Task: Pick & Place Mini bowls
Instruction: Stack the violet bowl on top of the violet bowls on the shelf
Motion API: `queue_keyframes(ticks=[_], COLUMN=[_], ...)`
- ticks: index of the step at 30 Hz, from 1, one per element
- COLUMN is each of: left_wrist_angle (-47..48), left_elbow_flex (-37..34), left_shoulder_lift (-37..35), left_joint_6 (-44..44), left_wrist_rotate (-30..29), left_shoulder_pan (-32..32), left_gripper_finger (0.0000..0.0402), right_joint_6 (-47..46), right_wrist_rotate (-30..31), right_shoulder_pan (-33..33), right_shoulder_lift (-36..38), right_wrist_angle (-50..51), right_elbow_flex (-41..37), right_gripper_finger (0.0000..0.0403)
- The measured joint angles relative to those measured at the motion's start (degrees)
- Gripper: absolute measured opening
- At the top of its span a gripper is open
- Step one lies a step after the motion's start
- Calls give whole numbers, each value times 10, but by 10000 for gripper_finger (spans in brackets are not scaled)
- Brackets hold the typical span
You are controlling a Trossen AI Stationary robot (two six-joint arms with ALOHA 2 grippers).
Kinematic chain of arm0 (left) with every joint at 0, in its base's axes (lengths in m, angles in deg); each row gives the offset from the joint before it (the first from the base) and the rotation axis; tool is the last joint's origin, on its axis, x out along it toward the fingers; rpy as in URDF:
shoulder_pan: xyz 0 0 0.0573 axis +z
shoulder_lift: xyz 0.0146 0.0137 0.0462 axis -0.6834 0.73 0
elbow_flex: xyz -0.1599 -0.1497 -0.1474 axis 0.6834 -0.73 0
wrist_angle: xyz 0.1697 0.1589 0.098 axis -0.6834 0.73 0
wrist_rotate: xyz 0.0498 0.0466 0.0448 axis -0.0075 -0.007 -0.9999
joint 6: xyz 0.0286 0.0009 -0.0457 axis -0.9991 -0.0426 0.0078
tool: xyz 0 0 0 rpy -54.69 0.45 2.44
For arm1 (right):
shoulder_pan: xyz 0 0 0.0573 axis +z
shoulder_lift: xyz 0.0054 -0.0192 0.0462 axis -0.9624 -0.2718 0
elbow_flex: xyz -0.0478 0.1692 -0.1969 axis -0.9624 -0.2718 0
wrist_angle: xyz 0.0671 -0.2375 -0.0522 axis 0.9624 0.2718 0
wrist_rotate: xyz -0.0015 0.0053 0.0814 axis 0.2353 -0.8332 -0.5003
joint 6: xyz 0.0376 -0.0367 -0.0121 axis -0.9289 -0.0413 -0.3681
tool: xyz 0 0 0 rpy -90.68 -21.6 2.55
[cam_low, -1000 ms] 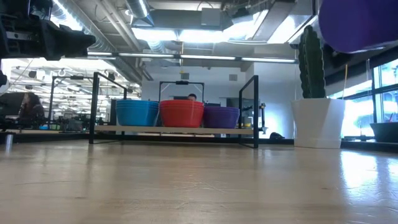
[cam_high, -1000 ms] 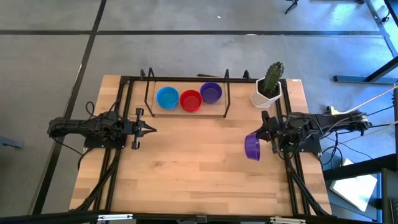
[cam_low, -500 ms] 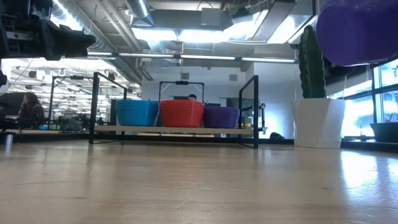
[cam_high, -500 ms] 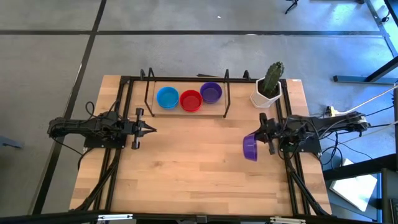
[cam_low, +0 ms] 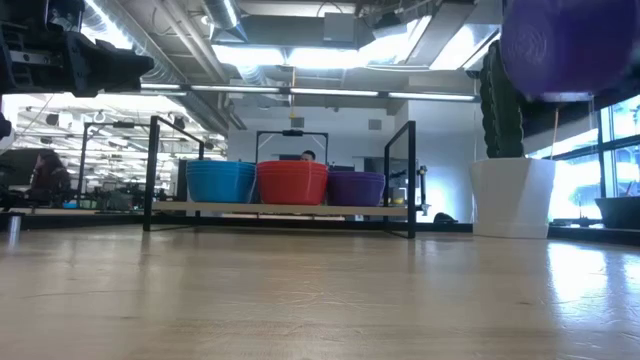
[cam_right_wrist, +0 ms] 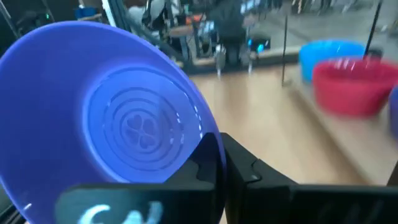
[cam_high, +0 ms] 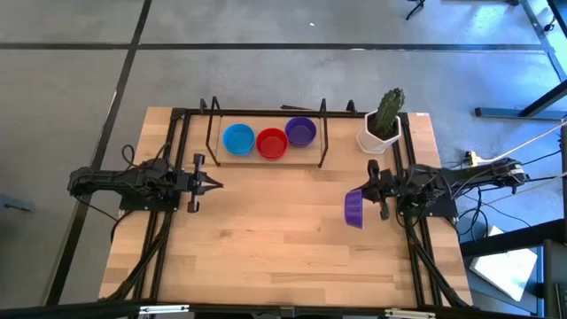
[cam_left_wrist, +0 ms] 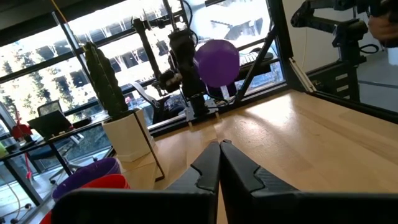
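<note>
— Purple bowl (cam_high: 354, 208) is up in the air on the right, tipped on edge, the right gripper (cam_high: 370, 197) pinching its rim.
— Looks light, stiff plastic, probably slick; the rim seems the only place to grab.
— Plenty of bare table (cam_high: 266, 239) near us. Far side, the rack (cam_high: 266, 152) of bowl stacks and the cactus pot (cam_high: 379, 139) crowd it.
— Left gripper (cam_high: 215, 184) waits pressed together.

No readable text, label or number shows anywhere.
</note>
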Motion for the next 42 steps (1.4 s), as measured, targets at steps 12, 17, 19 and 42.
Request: queue_keyframes(ticks=[12,17,19,42], left_wrist_angle=[0,0,0,2], left_elbow_flex=[0,0,0,0], left_shoulder_lift=[0,0,0,0], left_joint_6=[0,0,0,-16], left_wrist_rotate=[0,0,0,0], left_shoulder_pan=[0,0,0,0], left_gripper_finger=[6,2,3,4], right_joint_6=[187,247,253,279], right_wrist_rotate=[213,240,241,43], right_shoulder_pan=[-9,-82,-126,-434], right_shoulder_lift=[-327,-507,-580,-997], right_wrist_angle=[139,255,338,722], right_elbow_flex=[387,646,756,1125], right_gripper_finger=[3,2,2,2])
